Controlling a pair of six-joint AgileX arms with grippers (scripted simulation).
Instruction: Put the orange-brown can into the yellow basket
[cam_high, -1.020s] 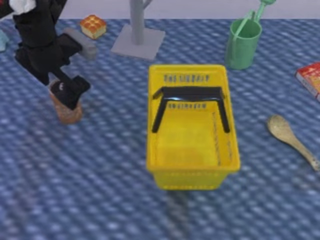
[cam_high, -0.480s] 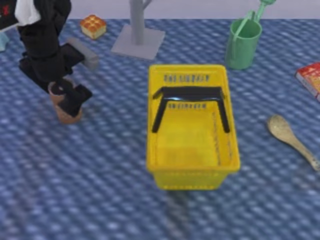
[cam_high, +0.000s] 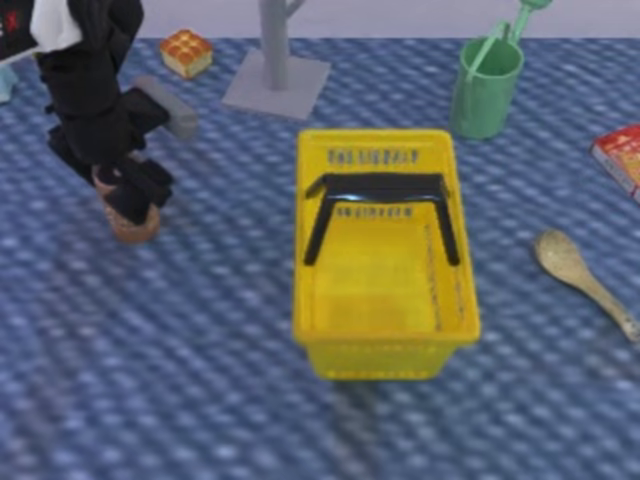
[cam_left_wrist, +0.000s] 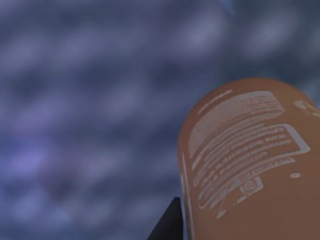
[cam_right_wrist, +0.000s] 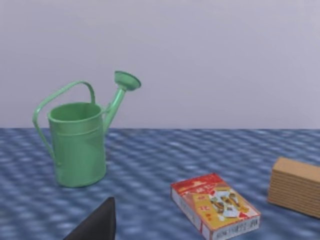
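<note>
One arm works: top view, left gripper (cam_high: 128, 188) clamped on the orange-brown can (cam_high: 133, 222) at table's left, well apart from yellow basket (cam_high: 385, 338). Left wrist: can label close. Right wrist: green watering can (cam_right_wrist: 77, 142), card box (cam_right_wrist: 216, 205).

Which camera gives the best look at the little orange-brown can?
The left wrist view: the orange-brown can is close at its lower right, pale side print readable. The top view shows only its lower part under the left gripper. The right wrist view misses it.

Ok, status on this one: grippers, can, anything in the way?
Left gripper down on the can, grip unconfirmed. Right arm out of top view. Can left of the basket, outside it. Nothing between them.
</note>
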